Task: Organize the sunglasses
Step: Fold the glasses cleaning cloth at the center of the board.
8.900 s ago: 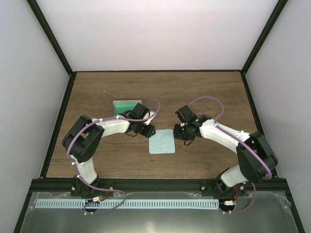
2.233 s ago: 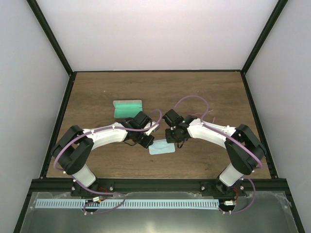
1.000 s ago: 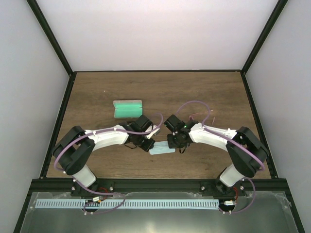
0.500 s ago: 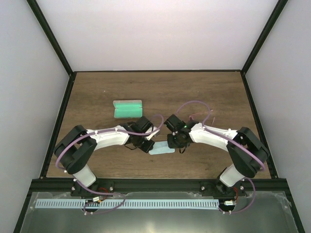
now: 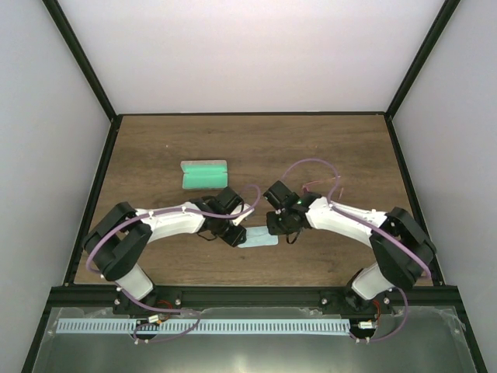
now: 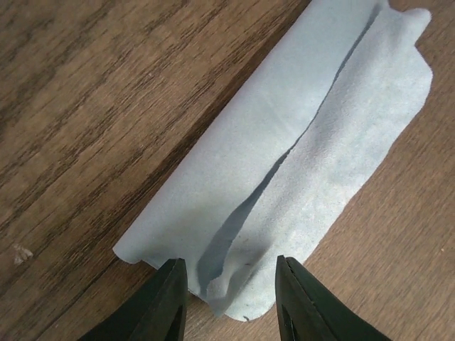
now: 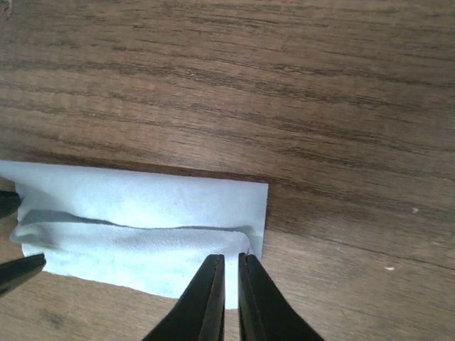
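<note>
While your right gripper (image 7: pixel 227 259) sits nearly shut, pinching the fold of the cloth (image 6: pixel 284 163), and your left gripper (image 6: pixel 229 264) straddles its end, open and empty, crease evenly; the sunglasses (image 5: pixel 318 185) lie just beyond, far right.

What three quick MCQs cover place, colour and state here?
1. Relative to the soft folded fabric cloth, the green-lined rectangular case lies: A on it; B farther back and left; C nearer and right.
2. The cloth is: A pink; B white; C light blue.
3. The left pincer is: A open; B shut; C out of view.
B: the top view shows the case behind and left of the cloth.
C: both wrist views show pale blue.
A: its fingers stand apart, astride the cloth's end.
</note>
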Controlling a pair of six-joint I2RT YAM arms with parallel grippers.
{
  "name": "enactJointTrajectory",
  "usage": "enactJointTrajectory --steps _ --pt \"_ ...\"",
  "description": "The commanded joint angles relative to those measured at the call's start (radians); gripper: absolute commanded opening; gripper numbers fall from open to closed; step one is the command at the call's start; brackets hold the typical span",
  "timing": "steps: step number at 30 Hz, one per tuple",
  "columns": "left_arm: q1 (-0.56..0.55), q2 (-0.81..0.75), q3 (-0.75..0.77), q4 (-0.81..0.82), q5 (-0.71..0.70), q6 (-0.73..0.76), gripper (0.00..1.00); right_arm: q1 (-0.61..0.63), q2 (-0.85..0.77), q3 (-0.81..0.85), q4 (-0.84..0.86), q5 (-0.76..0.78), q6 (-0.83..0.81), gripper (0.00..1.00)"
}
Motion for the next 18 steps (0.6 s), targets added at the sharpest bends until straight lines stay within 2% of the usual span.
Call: enactJointTrajectory --steps 1,6,10,18 --pt "-0.006 -0.049 0.002 0.003 0.025 0.006 0.37 0.006 0.051 0.044 0.044 -0.032 -0.006 0.03" --pt "-0.004 -0.092 0.007 0.026 0.071 -0.024 0.38 0.007 0.097 0.070 0.075 -0.053 -0.004 0.01" --pt "-0.004 -0.055 0.032 0.029 0.105 -0.043 0.38 0.006 0.123 0.071 0.098 -0.069 -0.006 0.01" --pt "-0.004 0.099 0.098 0.015 0.009 -0.088 0.38 0.007 0.137 0.045 0.112 -0.090 -0.004 0.01"
